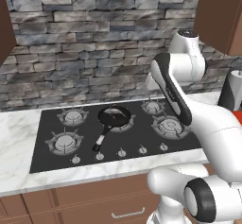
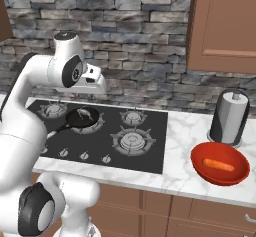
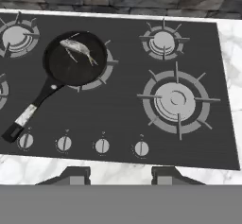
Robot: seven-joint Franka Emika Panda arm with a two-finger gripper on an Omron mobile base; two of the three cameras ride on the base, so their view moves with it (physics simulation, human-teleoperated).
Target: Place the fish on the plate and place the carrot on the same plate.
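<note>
one fish [image 3: 77, 48], one pan [image 3: 71, 62], one carrot [image 2: 218, 165], one bowl [image 2: 240, 173]

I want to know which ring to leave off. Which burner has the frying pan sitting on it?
The back middle burner, next to the far-left back one: the black frying pan with the fish covers it, while the others stand bare.

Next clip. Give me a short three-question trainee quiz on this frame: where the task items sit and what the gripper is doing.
1. True or false: the fish lies in the frying pan on the stove.
2. The carrot lies in: A) the red bowl, B) the pan, C) a burner.
3. Fill in: the gripper holds ____.

Key: 1 true. 2 A. 3 nothing; its fingertips stand apart above the stove's front edge, with nothing between them.
</note>
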